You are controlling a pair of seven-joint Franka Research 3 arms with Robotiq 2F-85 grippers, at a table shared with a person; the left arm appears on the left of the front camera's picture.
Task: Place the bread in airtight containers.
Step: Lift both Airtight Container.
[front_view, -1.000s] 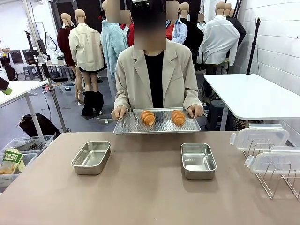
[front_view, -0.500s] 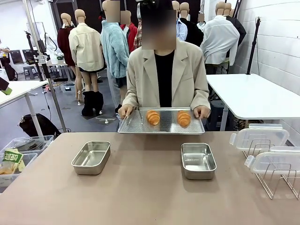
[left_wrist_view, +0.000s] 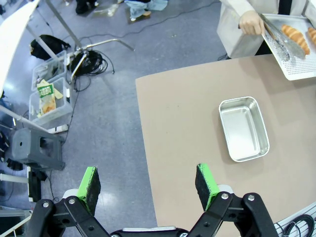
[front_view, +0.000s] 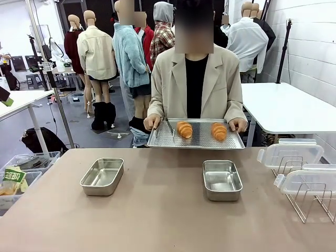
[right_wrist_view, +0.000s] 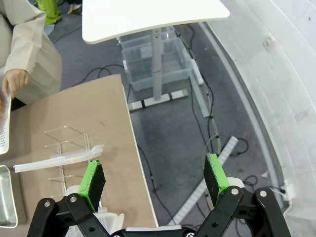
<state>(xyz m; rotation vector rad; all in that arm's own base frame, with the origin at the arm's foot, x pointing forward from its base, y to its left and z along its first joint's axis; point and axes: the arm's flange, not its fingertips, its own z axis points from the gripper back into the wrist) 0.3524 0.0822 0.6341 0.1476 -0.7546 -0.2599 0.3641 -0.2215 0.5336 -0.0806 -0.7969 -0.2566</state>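
Bread [front_view: 184, 129], two rolls on the tray [front_view: 201, 142] the person holds at the far side, looks light, soft and flaky, so pinch gently mid-body; pans [front_view: 102, 176] empty on table; left gripper [left_wrist_view: 147, 180] and right gripper [right_wrist_view: 154, 177] spread wide, empty; readable Korean writing on the snack bag at the left.

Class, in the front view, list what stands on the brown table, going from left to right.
left steel container → right steel container → clear lids
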